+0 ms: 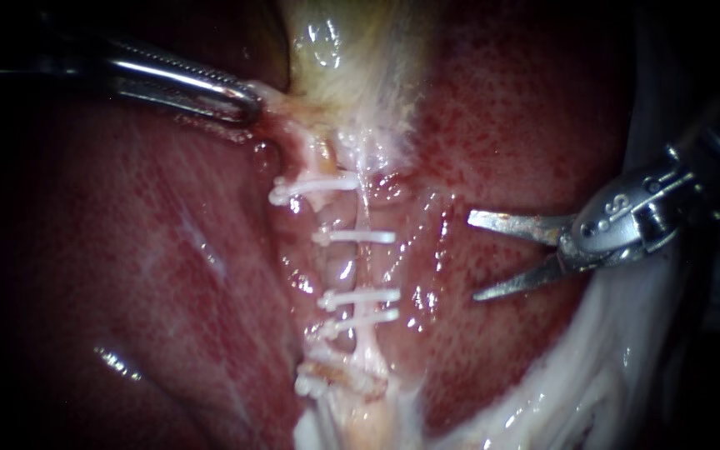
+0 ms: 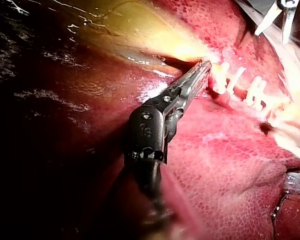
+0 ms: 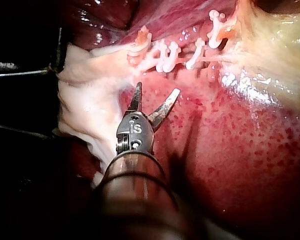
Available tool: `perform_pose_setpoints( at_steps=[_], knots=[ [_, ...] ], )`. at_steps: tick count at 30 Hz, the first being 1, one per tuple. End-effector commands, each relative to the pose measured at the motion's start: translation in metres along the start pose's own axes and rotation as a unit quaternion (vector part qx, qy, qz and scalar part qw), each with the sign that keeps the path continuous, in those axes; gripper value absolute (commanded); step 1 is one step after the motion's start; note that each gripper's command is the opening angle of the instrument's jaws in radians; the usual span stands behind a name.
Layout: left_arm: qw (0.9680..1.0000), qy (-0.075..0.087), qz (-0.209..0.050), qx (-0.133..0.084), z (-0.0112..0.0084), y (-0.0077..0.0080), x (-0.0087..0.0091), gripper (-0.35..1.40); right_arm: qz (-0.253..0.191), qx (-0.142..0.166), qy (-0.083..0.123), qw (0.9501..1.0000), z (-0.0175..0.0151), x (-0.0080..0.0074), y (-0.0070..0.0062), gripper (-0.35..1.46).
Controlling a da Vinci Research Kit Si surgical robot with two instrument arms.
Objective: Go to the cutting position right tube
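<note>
Well, through the endoscope I see the left instrument (image 1: 247,102), a slim steel shaft entering from ten o'clock. Its jaws are clenched on a pale fold at the lower end of the yellowish, glistening gallbladder (image 1: 335,50), near eleven o'clock. The right instrument (image 1: 474,257), a steel shaft ending in two pointed blades, sits at three o'clock over the mottled red liver (image 1: 510,125), blades spread wide with nothing between them. At the centre the right tube (image 1: 366,267), seemingly the thin pale strand, runs from twelve towards six o'clock beside a wider pink tube (image 1: 339,271). White plastic clips (image 1: 358,237) cross both. The blade tips are near the strand but not touching, roughly level with the bare stretch between the second and third clips counted from twelve o'clock.

From the left wrist camera, the left instrument's jaws lie pressed together on pale tissue where the gallbladder narrows. The clips sit just beside the tip, and the open blades are well beyond them.

From the right wrist camera, the blades gape with the row of clips ahead of them and apart from them.

To my eye the strand is soft, wet and slippery, thin enough to tear if dragged. I would bring the blades to either side of that bare stretch without nudging a clip.
</note>
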State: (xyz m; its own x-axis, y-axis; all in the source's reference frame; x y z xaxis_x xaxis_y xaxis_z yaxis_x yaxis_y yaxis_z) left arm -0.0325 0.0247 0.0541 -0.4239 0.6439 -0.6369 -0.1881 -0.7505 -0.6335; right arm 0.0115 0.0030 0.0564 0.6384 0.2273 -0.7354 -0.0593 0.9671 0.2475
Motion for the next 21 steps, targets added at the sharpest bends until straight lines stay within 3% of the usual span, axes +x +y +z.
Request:
perform_pose_setpoints(
  at_steps=[1,7,14,21],
  knots=[
    [1.0000,0.001,-0.002,0.002,-0.0007,0.0001,0.0004,-0.35,0.000,0.003,0.002,1.0000,0.0001,0.0001,0.0000,1.45],
    [0.9999,0.013,-0.002,0.009,-0.0040,0.0013,0.0025,-0.35,0.000,0.009,0.004,1.0000,0.0002,0.0001,-0.0001,1.45],
    [0.9998,0.015,-0.001,0.010,-0.0043,0.0023,0.0031,-0.35,-0.003,0.033,0.015,0.9994,0.0010,0.0007,-0.0002,1.45],
    [0.9998,0.015,-0.001,0.011,-0.0043,0.0024,0.0030,-0.35,0.059,0.078,0.023,0.9949,0.0036,0.0016,-0.0008,1.45]
  ],
)
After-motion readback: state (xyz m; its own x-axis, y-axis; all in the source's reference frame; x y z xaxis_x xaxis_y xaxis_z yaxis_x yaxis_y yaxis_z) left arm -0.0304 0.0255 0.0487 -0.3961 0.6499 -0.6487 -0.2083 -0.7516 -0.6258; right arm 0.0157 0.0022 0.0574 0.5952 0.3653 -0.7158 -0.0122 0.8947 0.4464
